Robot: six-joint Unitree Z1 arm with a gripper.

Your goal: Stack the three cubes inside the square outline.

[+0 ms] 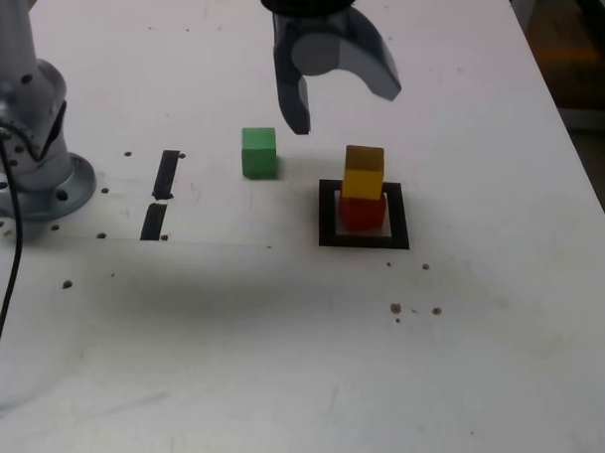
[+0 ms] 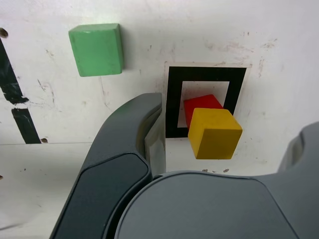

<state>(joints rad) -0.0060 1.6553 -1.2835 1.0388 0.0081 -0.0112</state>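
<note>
A robot's wide-open gripper (image 1: 341,114) hovers above a yellow cube (image 1: 364,173) stacked on a red cube (image 1: 363,212) inside the square outline (image 1: 329,216), the green cube (image 1: 259,153) left to add.

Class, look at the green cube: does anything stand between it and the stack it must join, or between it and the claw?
Nothing visible blocks the green cube: only bare table separates it from the yellow cube on the red cube, and the open claw hangs above with nothing visible between.

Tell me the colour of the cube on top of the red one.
Yellow cube; it shows best in the wrist view.
</note>
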